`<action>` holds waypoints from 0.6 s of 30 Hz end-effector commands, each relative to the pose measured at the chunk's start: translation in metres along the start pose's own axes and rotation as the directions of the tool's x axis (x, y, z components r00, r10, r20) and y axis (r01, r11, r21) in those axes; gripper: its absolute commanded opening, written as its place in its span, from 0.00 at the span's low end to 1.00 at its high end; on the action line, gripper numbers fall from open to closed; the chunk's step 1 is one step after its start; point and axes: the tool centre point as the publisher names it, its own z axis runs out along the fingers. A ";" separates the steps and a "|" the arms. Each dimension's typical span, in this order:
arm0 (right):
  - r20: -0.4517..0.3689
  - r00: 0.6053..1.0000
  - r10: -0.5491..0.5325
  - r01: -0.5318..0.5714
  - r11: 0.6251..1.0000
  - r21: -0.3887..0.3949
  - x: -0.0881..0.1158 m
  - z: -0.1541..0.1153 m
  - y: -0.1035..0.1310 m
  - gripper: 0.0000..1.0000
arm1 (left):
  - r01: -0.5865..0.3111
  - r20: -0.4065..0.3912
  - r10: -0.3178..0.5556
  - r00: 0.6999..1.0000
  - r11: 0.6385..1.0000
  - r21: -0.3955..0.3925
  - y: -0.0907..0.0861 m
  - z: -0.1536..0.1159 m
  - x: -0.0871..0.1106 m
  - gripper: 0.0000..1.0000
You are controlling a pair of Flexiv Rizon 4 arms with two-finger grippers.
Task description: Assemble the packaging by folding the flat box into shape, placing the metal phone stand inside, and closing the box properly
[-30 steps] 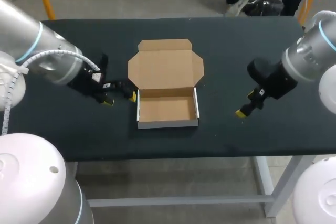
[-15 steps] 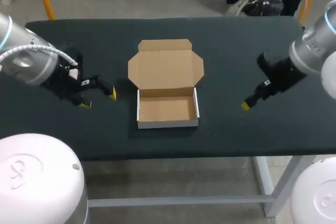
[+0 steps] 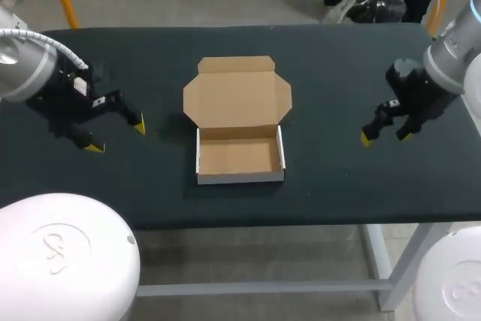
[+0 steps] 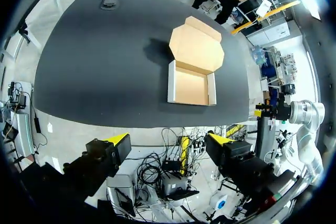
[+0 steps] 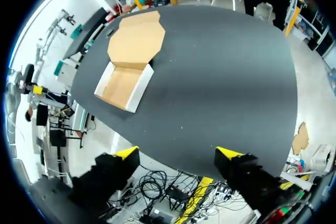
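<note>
Black tabletop is occupied centrally by the opened box, flanked at nine o'clock by the left gripper and at three by the right gripper, both with fingers spread apart.

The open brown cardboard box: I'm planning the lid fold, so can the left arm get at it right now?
Probably yes. The brown cardboard box sits mid-table, lid flap laid back, and only bare black tabletop lies between it and the open, empty left pincer.
</note>
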 end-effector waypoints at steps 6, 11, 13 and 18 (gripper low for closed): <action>0.046 0.994 0.102 -0.102 0.995 -0.003 -0.005 -0.023 -0.008 1.00 | 0.063 0.089 -0.058 0.994 0.997 -0.044 0.007 -0.020 0.007 1.00; 0.064 0.990 0.129 -0.128 0.992 -0.020 -0.007 -0.033 -0.007 1.00 | 0.093 0.119 -0.087 0.989 0.994 -0.052 0.013 -0.023 0.007 1.00; 0.065 0.988 0.137 -0.136 0.990 -0.029 -0.007 -0.036 -0.007 1.00 | 0.110 0.144 -0.104 0.984 0.993 -0.036 0.015 -0.023 0.007 1.00; 0.068 0.985 0.159 -0.156 0.987 -0.047 -0.010 -0.042 -0.005 1.00 | 0.099 0.143 -0.095 0.985 0.995 -0.023 0.018 -0.023 0.006 1.00</action>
